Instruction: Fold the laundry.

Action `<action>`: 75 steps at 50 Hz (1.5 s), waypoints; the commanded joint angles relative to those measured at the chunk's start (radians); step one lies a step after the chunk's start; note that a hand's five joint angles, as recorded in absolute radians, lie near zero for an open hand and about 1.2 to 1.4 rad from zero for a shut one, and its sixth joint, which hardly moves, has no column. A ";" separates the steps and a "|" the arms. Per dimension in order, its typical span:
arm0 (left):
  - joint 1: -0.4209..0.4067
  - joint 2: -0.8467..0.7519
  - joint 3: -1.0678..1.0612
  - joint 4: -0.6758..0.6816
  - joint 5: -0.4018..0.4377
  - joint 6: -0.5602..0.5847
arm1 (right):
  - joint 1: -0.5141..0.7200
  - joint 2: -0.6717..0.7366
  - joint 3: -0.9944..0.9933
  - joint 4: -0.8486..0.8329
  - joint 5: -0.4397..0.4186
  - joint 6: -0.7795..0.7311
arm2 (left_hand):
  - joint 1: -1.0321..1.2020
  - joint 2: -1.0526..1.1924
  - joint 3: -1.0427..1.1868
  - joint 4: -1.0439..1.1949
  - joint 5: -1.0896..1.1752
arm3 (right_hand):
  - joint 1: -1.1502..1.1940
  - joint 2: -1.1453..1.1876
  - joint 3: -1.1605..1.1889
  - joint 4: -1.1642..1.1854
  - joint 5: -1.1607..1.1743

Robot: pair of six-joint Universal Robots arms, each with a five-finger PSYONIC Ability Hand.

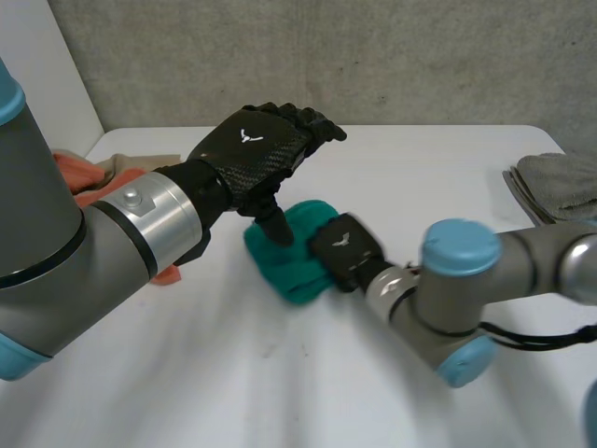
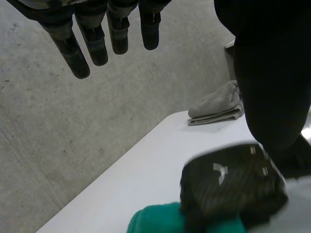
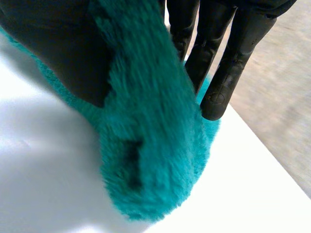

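While left hand (image 1: 254,147) hangs over teal cloth (image 1: 291,280), right hand (image 1: 343,248) pinches it.

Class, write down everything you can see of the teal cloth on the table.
The teal cloth is fluffy, plush-looking fabric, folded into a thick pad near the middle of the white table. The right hand pinches a fold of it between thumb and fingers. The left hand, fingers straight, is above it, thumb pointing down at it.
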 commanded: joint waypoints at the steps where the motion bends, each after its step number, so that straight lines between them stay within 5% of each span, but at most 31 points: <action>1: 0.000 0.001 -0.001 0.000 0.000 0.000 | -0.184 -0.154 0.152 -0.058 -0.044 -0.009 | 0.017 0.011 0.002 0.012 -0.005 | 0.469 0.227 0.228 0.210 0.249; 11: 0.000 -0.004 -0.002 0.002 0.000 -0.002 | -0.452 -0.211 0.232 -0.085 -0.183 -0.014 | 0.017 0.011 0.002 0.012 -0.005 | 0.469 0.227 0.228 0.210 0.249; 19: 0.000 -0.006 -0.002 0.002 -0.002 -0.003 | -0.526 -0.216 0.264 -0.065 -0.301 -0.034 | 0.017 0.011 0.002 0.012 -0.005 | 0.469 0.227 0.228 0.210 0.249; 20: 0.000 -0.006 -0.002 0.002 -0.002 -0.003 | -0.528 -0.216 0.271 -0.062 -0.316 -0.040 | 0.017 0.011 0.002 0.012 -0.005 | 0.345 0.103 0.104 0.086 0.125; 22: 0.000 -0.006 -0.002 0.002 -0.002 -0.003 | -0.534 -0.216 0.285 -0.056 -0.338 -0.052 | 0.017 0.011 0.002 0.012 -0.005 | -0.305 -0.548 -0.546 -0.565 -0.526; 24: 0.000 -0.006 -0.002 0.002 -0.002 -0.006 | -0.543 -0.216 0.293 -0.049 -0.344 -0.065 | 0.017 0.011 0.002 0.012 -0.005 | -0.478 -0.720 -0.719 -0.737 -0.698; 48: 0.000 -0.016 -0.004 0.003 -0.002 -0.017 | -0.620 -0.205 0.328 -0.003 -0.364 -0.180 | 0.017 0.011 0.002 0.012 -0.005 | -0.566 -0.808 -0.807 -0.826 -0.786; 75: 0.002 -0.018 -0.011 0.008 0.000 -0.017 | -0.539 -0.067 0.152 -0.006 -0.344 -0.161 | 0.017 0.011 0.002 0.012 -0.005 | -0.302 -0.545 -0.543 -0.562 -0.522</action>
